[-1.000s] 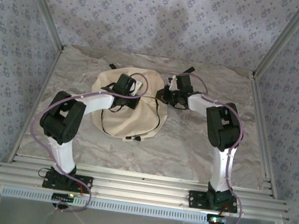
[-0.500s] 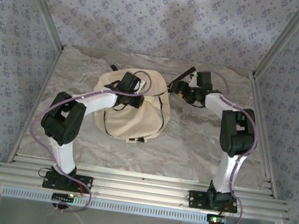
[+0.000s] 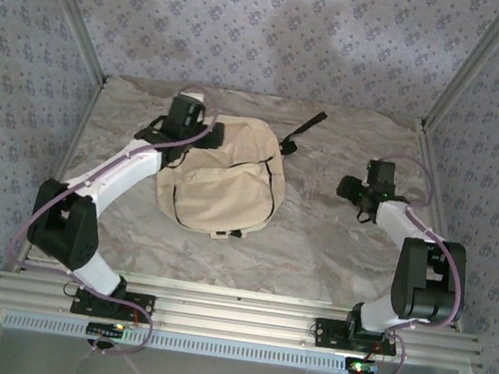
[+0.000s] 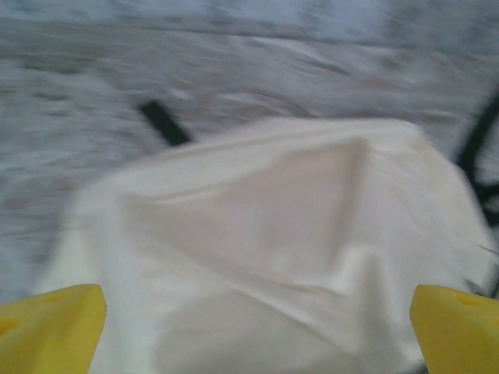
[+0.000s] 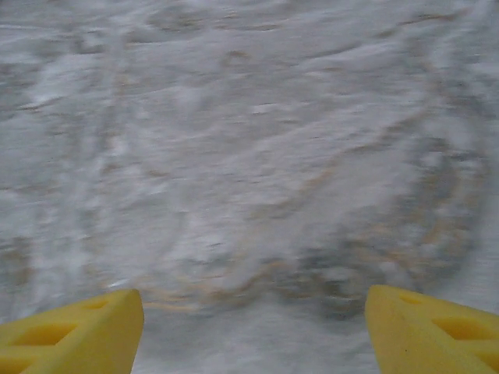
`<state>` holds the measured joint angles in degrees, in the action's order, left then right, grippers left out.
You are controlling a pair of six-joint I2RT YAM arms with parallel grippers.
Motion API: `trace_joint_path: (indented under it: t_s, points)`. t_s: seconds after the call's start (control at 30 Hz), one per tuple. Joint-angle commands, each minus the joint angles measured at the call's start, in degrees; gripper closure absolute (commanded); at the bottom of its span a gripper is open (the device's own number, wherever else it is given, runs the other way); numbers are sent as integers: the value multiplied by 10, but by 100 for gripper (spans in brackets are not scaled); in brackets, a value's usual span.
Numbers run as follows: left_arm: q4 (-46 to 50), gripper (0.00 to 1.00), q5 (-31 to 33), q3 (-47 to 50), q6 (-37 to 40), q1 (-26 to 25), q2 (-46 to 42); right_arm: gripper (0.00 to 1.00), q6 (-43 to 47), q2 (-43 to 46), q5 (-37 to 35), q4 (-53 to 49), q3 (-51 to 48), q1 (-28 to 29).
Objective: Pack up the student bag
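Note:
The cream-beige student bag [image 3: 224, 182] lies flat on the marble table, black zipper lines across it and a black strap [image 3: 305, 127] trailing off its far right corner. My left gripper [image 3: 203, 132] hovers at the bag's far left corner, open, its yellow fingertips [image 4: 48, 327] wide apart over the blurred cream fabric [image 4: 273, 257]. My right gripper [image 3: 350, 188] is open to the right of the bag, apart from it, over bare table; its yellow fingertips [image 5: 425, 331] frame only marble.
The marble tabletop [image 3: 316, 243] is bounded by aluminium posts and patterned walls on three sides. A slotted rail [image 3: 232, 313] carries both arm bases at the near edge. A black strap [image 4: 164, 122] lies on the table beyond the bag.
Both arms have pulled away from the bag's top: the left swung back and to the left, the right swung out to the right. The bag has settled flatter and kept about the same width.

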<state>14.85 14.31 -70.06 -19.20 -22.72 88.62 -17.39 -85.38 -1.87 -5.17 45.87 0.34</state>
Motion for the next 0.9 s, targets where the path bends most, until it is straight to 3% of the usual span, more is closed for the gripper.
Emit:
trace_joint_path:
  t_s: [0.0,0.13,0.3,0.37,0.43,0.53,0.6,0.63,0.7,0.77,0.83,0.87]
  points:
    - [26,0,102,56,10,38,-25,23,64,30,-74,82,-15,-5]
    - [-26,0,173,139,45,86,-60,24,162,21,-122,202,-68,-1]
    - [-153,0,299,254,83,116,-65,25,183,13,-117,348,-145,11]
    - [-214,0,308,290,102,121,-54,24,195,9,-134,416,-183,25]
    - [-279,0,277,324,117,128,-43,20,200,1,-137,481,-214,28]
    - [-342,0,231,360,140,137,-49,7,194,5,-113,484,-220,18]
    - [-451,0,193,406,180,142,-58,0,178,-6,-85,514,-237,-1]
    - [-500,0,162,426,190,150,-64,0,174,-34,-78,587,-255,-8]
    - [-549,0,87,451,157,191,-65,0,165,-13,-88,524,-246,-9]
    - [-608,0,32,475,132,227,-41,0,172,-23,-101,558,-252,-3]
    - [-612,1,-13,483,144,227,-46,0,172,-22,-101,553,-249,-3]
    - [-663,1,-18,500,148,227,-23,0,172,-20,-104,547,-249,-1]
